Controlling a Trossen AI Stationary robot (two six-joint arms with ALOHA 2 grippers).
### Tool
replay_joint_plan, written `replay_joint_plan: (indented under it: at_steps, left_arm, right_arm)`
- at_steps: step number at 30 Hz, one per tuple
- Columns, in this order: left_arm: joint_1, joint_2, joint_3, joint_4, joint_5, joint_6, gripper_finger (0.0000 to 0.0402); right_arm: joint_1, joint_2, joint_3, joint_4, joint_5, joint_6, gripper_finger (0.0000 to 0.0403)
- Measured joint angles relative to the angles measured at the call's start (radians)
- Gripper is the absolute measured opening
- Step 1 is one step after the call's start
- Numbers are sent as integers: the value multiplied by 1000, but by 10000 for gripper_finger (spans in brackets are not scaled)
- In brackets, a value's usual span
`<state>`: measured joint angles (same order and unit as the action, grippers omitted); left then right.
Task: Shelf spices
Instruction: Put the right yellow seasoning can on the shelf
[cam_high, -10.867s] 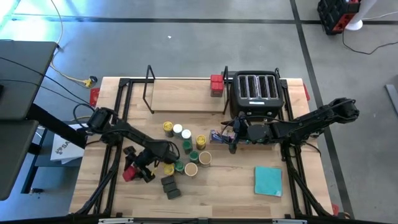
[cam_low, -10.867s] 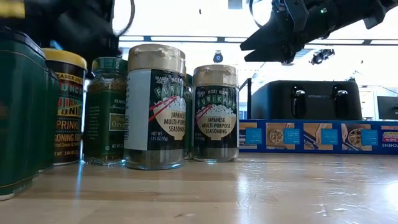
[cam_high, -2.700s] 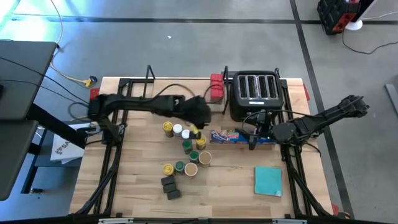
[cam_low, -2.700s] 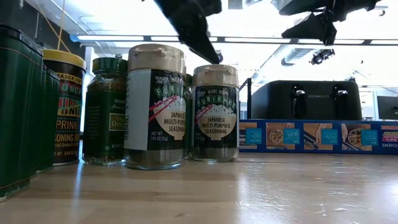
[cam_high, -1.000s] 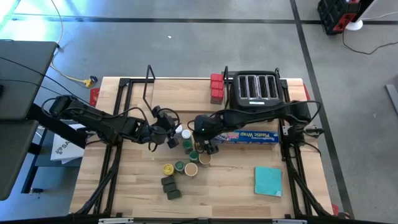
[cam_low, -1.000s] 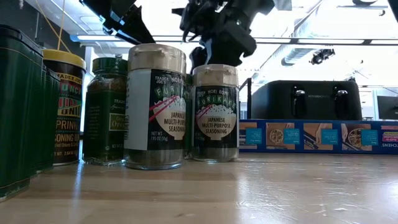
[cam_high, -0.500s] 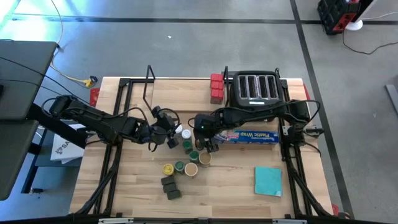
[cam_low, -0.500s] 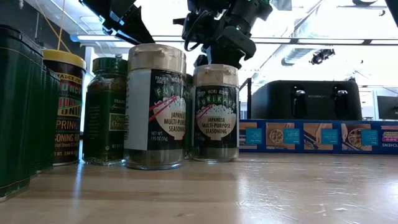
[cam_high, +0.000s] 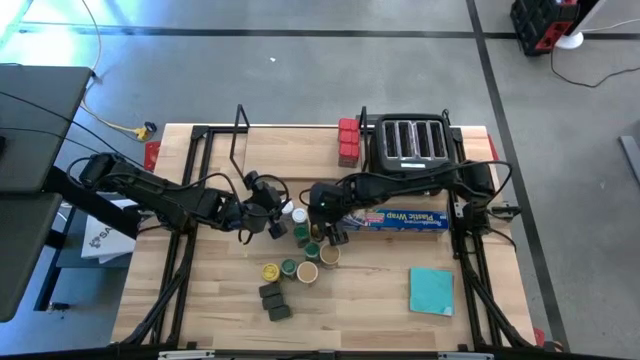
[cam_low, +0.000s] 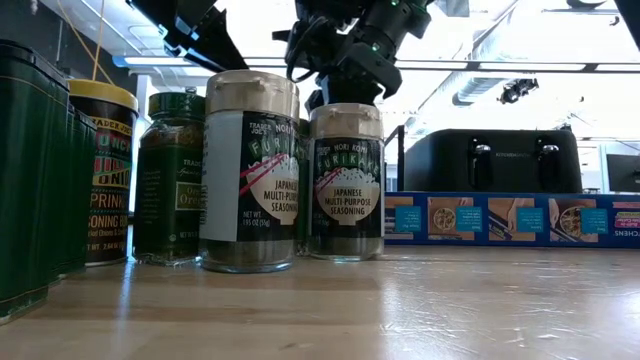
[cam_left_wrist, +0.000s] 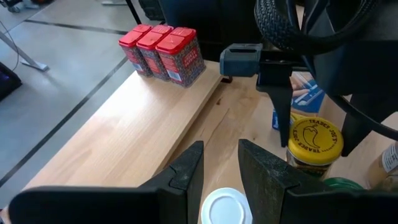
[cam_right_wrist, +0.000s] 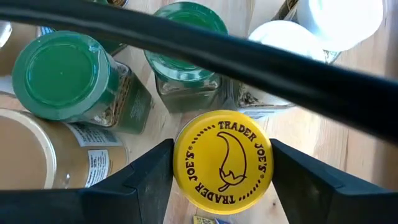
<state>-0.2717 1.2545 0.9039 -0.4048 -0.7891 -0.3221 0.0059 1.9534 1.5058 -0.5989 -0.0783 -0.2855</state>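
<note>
Closing: right gripper (cam_right_wrist: 222, 180) straddles yellow jar (cam_right_wrist: 222, 163), jaws apart, gripping it. High view: jar cluster (cam_high: 300, 240) mid-table; shelf (cam_high: 295, 150) behind. Left wrist: left gripper (cam_left_wrist: 219, 168) narrowly parted above white lid (cam_left_wrist: 226, 206), empty. Next: lift straight.

A jar lid (cam_right_wrist: 222, 162) is bright yellow with a black chili-pepper outline and black lettering. Neighbouring lids (cam_right_wrist: 59, 75) are plain green, and three tins (cam_left_wrist: 163, 53) are red with speckled sides.

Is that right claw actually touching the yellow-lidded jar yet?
Yes. In the right wrist view the right gripper straddles the yellow-lidded jar, with both fingers close beside the lid's edge; no clear gap shows.
</note>
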Motion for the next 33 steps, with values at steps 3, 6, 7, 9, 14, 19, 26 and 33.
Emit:
replay_joint_plan:
  at_steps: [3, 6, 7, 9, 14, 19, 26, 33]
  left_arm:
    - [0, 0, 0, -1, 2, -1, 94]
    - [0, 0, 0, -1, 2, -1, 94]
    - [0, 0, 0, 0, 2, -1, 94]
    - [-1, 0, 0, -1, 2, -1, 94]
    - [-14, 0, 0, -2, 2, -1, 94]
    - [-35, 0, 0, -4, -7, -1, 94]
    - [-58, 0, 0, -19, -36, -16, 94]
    - [-59, 0, 0, -20, -40, -16, 94]
  right_arm:
    - [0, 4, 39, -65, 23, -2, 232]
    - [0, 5, 95, -136, 65, -9, 232]
    - [-1, 5, 116, -156, 74, -10, 232]
    - [-6, 4, 151, -203, 85, -12, 232]
    - [-37, 4, 231, -290, 91, -44, 231]
    - [-101, 3, 320, -352, 101, -65, 231]
    - [-234, 3, 472, -385, 97, -82, 231]
    - [-424, 4, 538, -354, 48, -70, 231]
